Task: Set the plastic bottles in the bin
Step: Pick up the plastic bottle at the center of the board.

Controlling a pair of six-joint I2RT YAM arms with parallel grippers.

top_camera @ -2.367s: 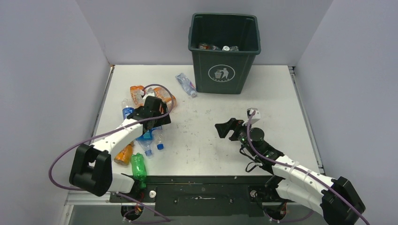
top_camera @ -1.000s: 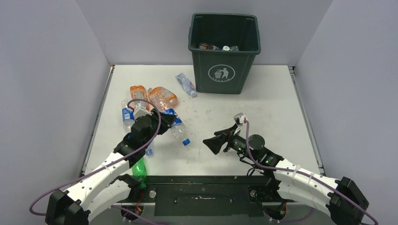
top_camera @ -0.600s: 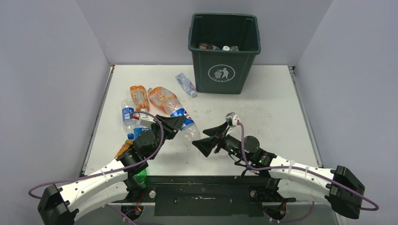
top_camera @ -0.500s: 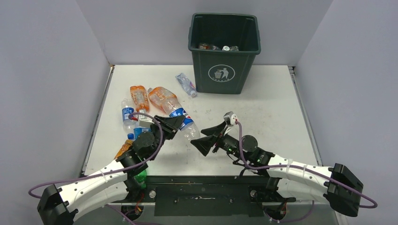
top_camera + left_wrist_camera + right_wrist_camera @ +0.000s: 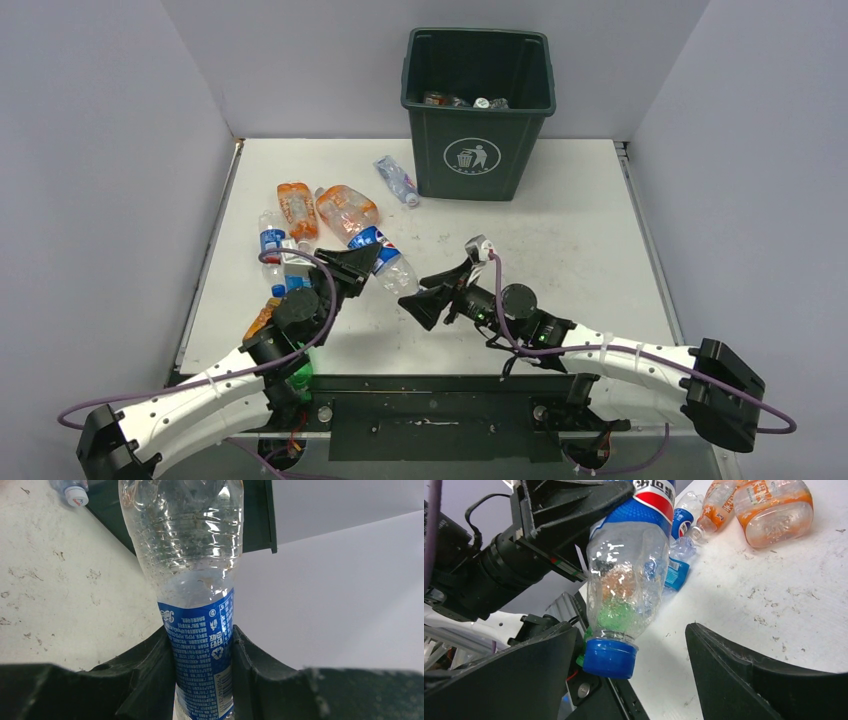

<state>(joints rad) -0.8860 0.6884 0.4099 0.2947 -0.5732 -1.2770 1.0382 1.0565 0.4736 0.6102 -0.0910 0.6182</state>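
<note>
Only in left wrist view: solid grip of left gripper (image 5: 202,650) on the blue-labelled bottle (image 5: 186,555), fingers clamped on the label from both sides, bin (image 5: 257,510) behind. Only in right wrist view: blue cap (image 5: 610,657) sitting between the right gripper (image 5: 629,630) fingers, spread wide, no contact visible. From top: bottle held off the table (image 5: 560,230) left of centre, well short of the bin, orange bottles (image 5: 345,208) lying further left. Versus half a second ago: right gripper closer in, now straddling the cap end.
</note>
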